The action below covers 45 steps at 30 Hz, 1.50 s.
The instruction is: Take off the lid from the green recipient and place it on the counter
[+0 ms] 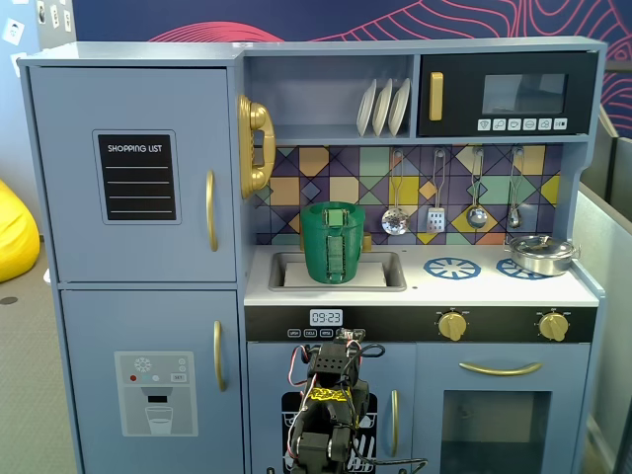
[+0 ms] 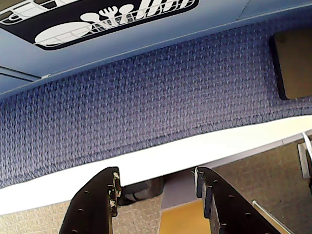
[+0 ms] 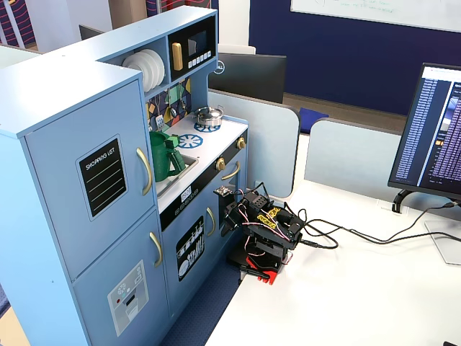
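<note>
The green tub (image 1: 333,243) stands upright in the sink (image 1: 390,274) of the toy kitchen, on the left part of the white surface (image 1: 494,286) in a fixed view. Its light green ribbed strip faces the front. No lid sits on top of the tub, leaving it open. In another fixed view the tub (image 3: 163,156) shows from the side, poking up out of the sink next to the tall fridge door.

To the right of the sink are two blue ring pictures (image 1: 451,268), and a small steel pot (image 1: 540,254) sits on the far right one. Spoons and other tools hang on the tiled wall behind. White plates (image 1: 383,107) stand on the shelf above.

The arm (image 3: 263,234) is folded low on the white desk, in front of the kitchen's bottom doors and well away from the tub. The claw (image 2: 156,195) points down. In the wrist view its two black fingers (image 2: 97,204) are spread apart with a clear gap between them, and they hold nothing. Past them you see the desk edge and blue carpet (image 2: 146,97) below.

A dark screen (image 3: 436,137) stands on the desk at the right
</note>
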Available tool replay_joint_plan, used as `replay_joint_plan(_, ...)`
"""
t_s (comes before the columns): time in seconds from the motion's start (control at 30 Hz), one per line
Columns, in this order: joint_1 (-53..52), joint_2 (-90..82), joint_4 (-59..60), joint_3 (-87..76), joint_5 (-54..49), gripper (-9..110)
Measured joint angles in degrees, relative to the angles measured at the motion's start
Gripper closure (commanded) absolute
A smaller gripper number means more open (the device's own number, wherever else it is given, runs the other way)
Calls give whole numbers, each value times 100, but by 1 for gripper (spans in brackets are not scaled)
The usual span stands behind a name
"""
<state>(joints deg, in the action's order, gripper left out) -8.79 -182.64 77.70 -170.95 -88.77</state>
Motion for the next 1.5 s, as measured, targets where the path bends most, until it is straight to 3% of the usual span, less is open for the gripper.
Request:
replay_joint_plan(0.5,-62,0,0,0,0,101)
replay_joint_plan(0.63,-220,88,-202,149,-422,101)
replay_joint_plan(0.77,-53,519,-1160,1178,-747,101)
replay_joint_plan(0.93,123,1336,-2821,2821,-932,68)
replay_joint_plan(1.0,70,1670,-3612,3296,-932,62)
replay_joint_plan(1.17,185,2522,-5300,4113,-932,60)
replay_joint_plan(1.5,237,3990,-6012,5643,-932,60)
